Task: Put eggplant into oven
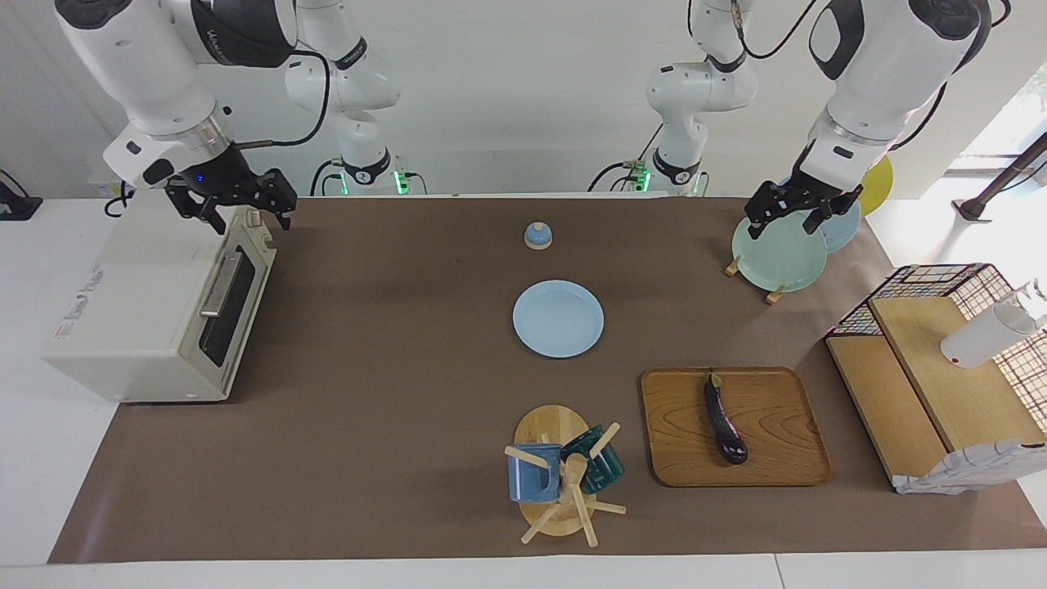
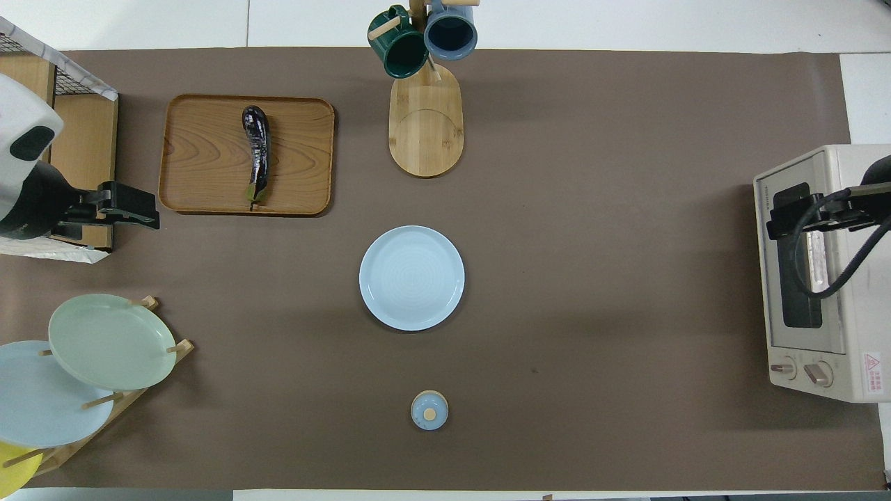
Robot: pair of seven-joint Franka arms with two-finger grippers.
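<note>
The dark purple eggplant (image 1: 725,419) (image 2: 256,149) lies crosswise on a wooden tray (image 1: 777,458) (image 2: 202,160) toward the left arm's end of the table, its green stem tip pointing toward the robots. The cream-white oven (image 1: 139,311) (image 2: 835,167) stands at the right arm's end with its dark glass door (image 1: 225,311) shut. My left gripper (image 1: 792,214) (image 2: 150,210) is open and empty, raised over the table near the plate rack. My right gripper (image 1: 241,204) (image 2: 783,217) is open and empty, up over the oven's top front edge.
A light blue plate (image 1: 558,319) lies mid-table, with a small blue lid (image 1: 537,236) nearer to the robots. A mug tree (image 1: 564,474) with two mugs stands beside the tray. A plate rack (image 1: 777,258) and a wire-and-wood shelf (image 1: 941,384) fill the left arm's end.
</note>
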